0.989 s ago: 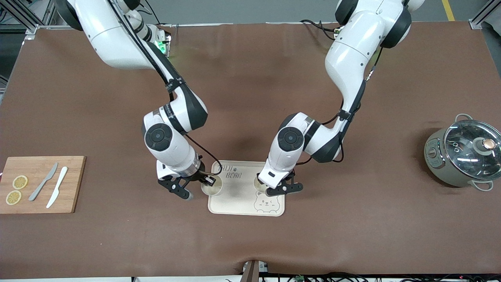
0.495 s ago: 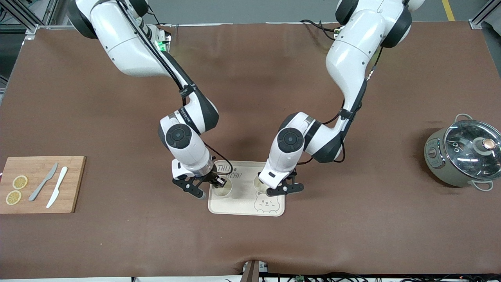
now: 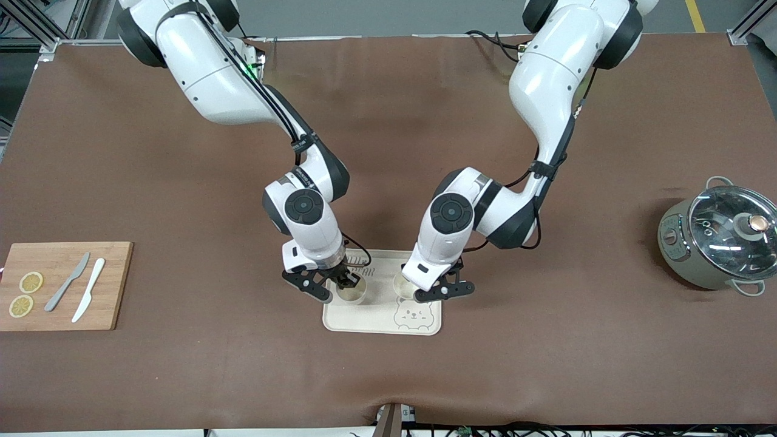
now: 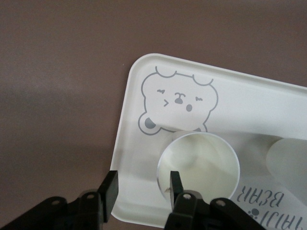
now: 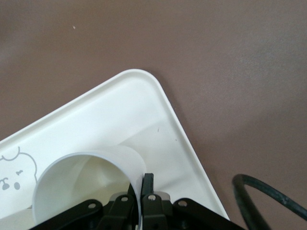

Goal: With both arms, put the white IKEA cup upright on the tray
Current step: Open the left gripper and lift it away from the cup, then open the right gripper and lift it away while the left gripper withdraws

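Note:
The cream tray [image 3: 376, 315] with bear face lies on the brown table near the front camera. Two white cups are on or over it. My left gripper [image 3: 425, 294] is open, its fingers astride the wall of an upright cup [image 3: 402, 284] standing on the tray. In the left wrist view one finger [image 4: 176, 184] is inside this cup [image 4: 201, 163], the other outside. My right gripper [image 3: 340, 288] is shut on the rim of the second cup [image 3: 353, 295], upright over the tray's end toward the right arm. The right wrist view shows that pinch [image 5: 142, 191] on the cup [image 5: 81, 182].
A wooden cutting board [image 3: 61, 285] with two knives and lemon slices lies at the right arm's end. A grey pot with a glass lid [image 3: 716, 243] stands at the left arm's end.
My right gripper has lowered its cup over the tray, moving it a little toward the left arm's cup. The left gripper has hardly moved.

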You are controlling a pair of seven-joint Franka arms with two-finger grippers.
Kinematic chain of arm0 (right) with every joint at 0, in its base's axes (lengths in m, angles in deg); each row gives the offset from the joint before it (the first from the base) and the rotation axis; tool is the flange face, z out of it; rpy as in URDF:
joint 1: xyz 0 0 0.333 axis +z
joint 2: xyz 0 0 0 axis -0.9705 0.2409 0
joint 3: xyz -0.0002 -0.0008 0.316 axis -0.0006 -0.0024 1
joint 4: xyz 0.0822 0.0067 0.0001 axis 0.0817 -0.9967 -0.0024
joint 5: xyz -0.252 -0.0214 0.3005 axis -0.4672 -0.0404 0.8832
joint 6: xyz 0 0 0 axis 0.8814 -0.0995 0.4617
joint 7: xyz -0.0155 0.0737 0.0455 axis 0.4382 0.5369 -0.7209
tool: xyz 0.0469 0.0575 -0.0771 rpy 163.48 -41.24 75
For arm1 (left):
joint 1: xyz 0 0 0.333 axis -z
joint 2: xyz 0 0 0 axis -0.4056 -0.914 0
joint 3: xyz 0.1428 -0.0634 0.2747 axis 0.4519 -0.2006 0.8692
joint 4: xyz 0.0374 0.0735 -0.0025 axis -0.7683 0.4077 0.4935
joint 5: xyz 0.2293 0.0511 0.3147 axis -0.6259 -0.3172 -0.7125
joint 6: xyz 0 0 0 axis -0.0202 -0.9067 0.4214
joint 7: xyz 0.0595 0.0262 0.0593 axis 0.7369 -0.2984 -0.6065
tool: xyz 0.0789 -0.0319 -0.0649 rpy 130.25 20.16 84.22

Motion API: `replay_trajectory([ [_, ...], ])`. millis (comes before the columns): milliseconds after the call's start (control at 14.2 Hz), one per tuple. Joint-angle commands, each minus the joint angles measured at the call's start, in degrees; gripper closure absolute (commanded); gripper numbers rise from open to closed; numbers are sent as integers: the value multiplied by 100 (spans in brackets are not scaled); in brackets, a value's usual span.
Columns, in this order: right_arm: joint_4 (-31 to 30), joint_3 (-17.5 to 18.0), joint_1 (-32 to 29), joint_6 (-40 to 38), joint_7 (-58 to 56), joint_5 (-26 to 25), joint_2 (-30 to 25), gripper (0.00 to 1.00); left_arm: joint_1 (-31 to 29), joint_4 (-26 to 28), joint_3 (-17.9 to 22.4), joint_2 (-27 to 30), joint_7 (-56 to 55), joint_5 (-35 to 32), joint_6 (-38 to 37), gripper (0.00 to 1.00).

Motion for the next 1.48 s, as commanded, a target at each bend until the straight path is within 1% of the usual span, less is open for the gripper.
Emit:
replay_trajectory([
  [0,156,-59,91,120,184,-160,105,100,-9,-173,-15,127,80,16,-416,48],
  [283,156,-68,100,174,246,-221,157,100,-61,-165,-6,417,220,7,-926,47],
  [565,156,-138,153,200,254,-221,193,100,-456,-130,-15,847,738,7,-1304,46],
  [636,156,-147,144,209,254,-221,193,93,-570,-112,3,944,896,7,-1322,46],
  [707,156,-147,144,218,254,-221,193,76,-762,-103,3,1024,1089,16,-1340,46],
  [777,156,-147,144,218,254,-221,201,60,-991,-103,-32,1085,1326,16,-1340,42],
  [848,164,-147,118,218,237,-221,193,40,-1132,-94,-32,1103,1572,42,-1340,38],
  [919,164,-147,101,218,219,-221,193,3,-1255,-85,-32,1103,1792,42,-1340,32],
  [989,173,-147,100,218,202,-239,193,0,-1422,-68,-32,1112,2029,42,-1340,25],
  [1060,173,-138,92,226,202,-291,193,0,-1563,-16,-32,1138,2301,33,-1349,15],
  [1131,173,-138,83,227,202,-300,193,0,-1712,55,-15,1182,2608,42,-1340,0],
  [1272,173,-147,83,227,193,-309,184,0,-2002,117,-15,1226,2891,33,-1340,0],
  [1413,182,-147,65,209,141,-318,158,0,-2336,117,-32,1226,3487,51,-1340,0],
])
